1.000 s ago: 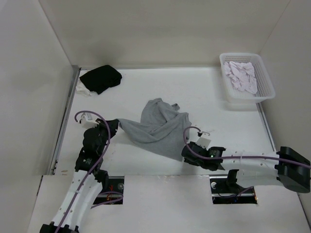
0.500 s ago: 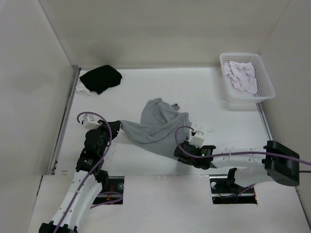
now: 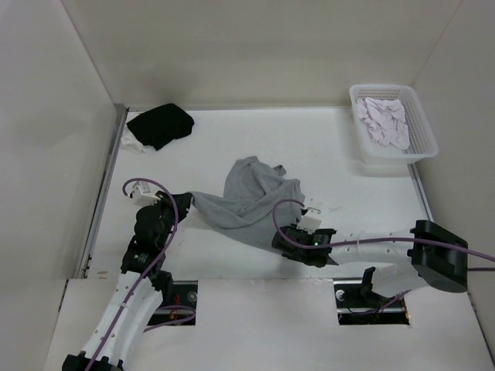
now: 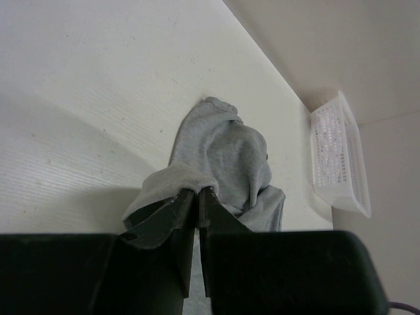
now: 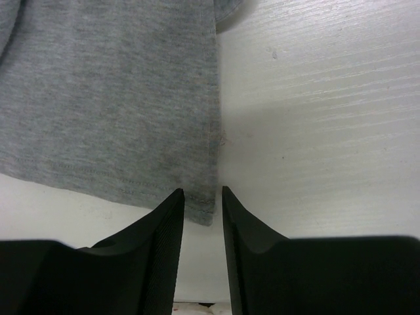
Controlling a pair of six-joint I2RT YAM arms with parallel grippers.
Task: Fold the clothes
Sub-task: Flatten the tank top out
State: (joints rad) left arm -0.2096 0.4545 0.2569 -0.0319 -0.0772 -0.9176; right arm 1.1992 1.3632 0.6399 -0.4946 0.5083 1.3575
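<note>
The clothes, a grey T-shirt (image 3: 251, 197), lie crumpled in the middle of the table. My left gripper (image 3: 184, 202) is shut on the shirt's left edge, and in the left wrist view the cloth (image 4: 223, 147) drapes over the closed tips of that gripper (image 4: 198, 190). At the shirt's near right corner is my right gripper (image 3: 285, 239). In the right wrist view this gripper (image 5: 203, 190) has its jaws a little apart, with the hemmed corner of the shirt (image 5: 111, 98) lying flat between the tips, not pinched.
A black garment (image 3: 160, 124) lies at the back left over a small white piece (image 3: 131, 141). At the back right stands a white basket (image 3: 421, 131) holding a pale cloth (image 3: 384, 120). Walls close in the table on the left, back and right.
My right arm has slid left along the near edge to the shirt's corner, and its jaws have narrowed. The left gripper has kept its hold and place.
</note>
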